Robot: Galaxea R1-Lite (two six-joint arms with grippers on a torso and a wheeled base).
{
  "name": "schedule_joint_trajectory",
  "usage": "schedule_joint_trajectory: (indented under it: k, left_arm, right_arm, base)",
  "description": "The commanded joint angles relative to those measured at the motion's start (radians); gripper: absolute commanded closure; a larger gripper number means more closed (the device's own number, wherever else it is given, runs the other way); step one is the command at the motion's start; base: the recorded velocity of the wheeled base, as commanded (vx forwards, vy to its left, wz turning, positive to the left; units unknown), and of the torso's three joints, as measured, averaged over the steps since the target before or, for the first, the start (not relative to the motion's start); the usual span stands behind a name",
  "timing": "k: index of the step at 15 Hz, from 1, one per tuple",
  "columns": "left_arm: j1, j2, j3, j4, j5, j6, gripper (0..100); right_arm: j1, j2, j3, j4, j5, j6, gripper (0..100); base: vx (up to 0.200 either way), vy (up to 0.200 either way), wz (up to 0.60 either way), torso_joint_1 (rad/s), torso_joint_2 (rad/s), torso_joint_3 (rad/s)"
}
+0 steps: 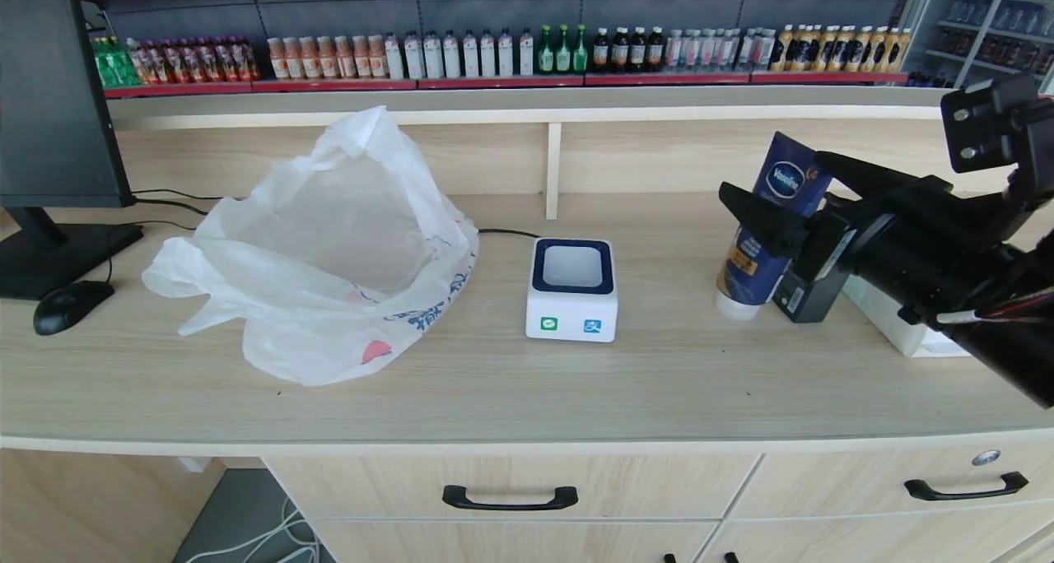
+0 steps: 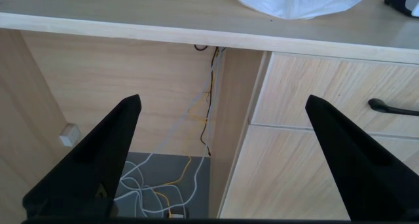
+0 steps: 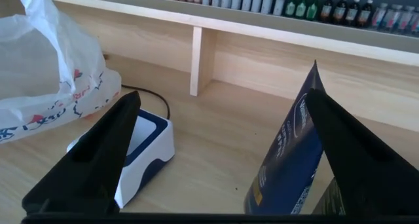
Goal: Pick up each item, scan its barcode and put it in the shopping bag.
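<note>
A blue lotion tube (image 1: pixel 766 234) stands cap-down on the right of the wooden counter (image 1: pixel 510 390), with a small black box (image 1: pixel 803 293) next to it. My right gripper (image 1: pixel 774 180) is open at the tube's height. In the right wrist view the tube (image 3: pixel 288 165) stands between the fingers, close to one of them, untouched as far as I can see. The white barcode scanner (image 1: pixel 572 287) sits mid-counter, and the white plastic shopping bag (image 1: pixel 329 242) lies open to its left. My left gripper (image 2: pixel 222 139) is open and holds nothing, below the counter edge, facing the cabinet front.
A white box (image 1: pixel 906 332) lies partly hidden behind the right arm. A monitor (image 1: pixel 49 94) and a mouse (image 1: pixel 70 306) occupy the far left. A low wooden back wall with a divider (image 1: pixel 553 168) runs behind the counter. Drawers with black handles (image 1: pixel 509 497) sit below.
</note>
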Motion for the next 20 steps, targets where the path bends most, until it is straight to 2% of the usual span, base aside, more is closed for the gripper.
schedule_joint_trajectory:
  k: [1, 5, 16, 20]
  left_arm:
    - [0.0, 0.0, 0.0, -0.001, 0.001, 0.0, 0]
    - [0.0, 0.0, 0.0, -0.001, 0.001, 0.0, 0]
    - [0.0, 0.0, 0.0, -0.001, 0.001, 0.003, 0]
    - [0.0, 0.0, 0.0, -0.001, -0.001, 0.009, 0]
  right_arm:
    - [0.0, -0.012, 0.004, 0.0, 0.0, -0.003, 0]
    - [0.0, -0.026, 0.012, 0.0, 0.0, -0.001, 0]
    - [-0.139, -0.023, 0.062, 0.0, 0.005, 0.014, 0]
    - [-0.151, -0.021, 0.096, 0.0, 0.005, 0.034, 0]
  base:
    - [0.0, 0.0, 0.0, 0.0, 0.0, 0.0]
    - [0.0, 0.0, 0.0, 0.0, 0.0, 0.0]
    - [0.0, 0.0, 0.0, 0.0, 0.0, 0.0]
    - [0.0, 0.0, 0.0, 0.0, 0.0, 0.0]
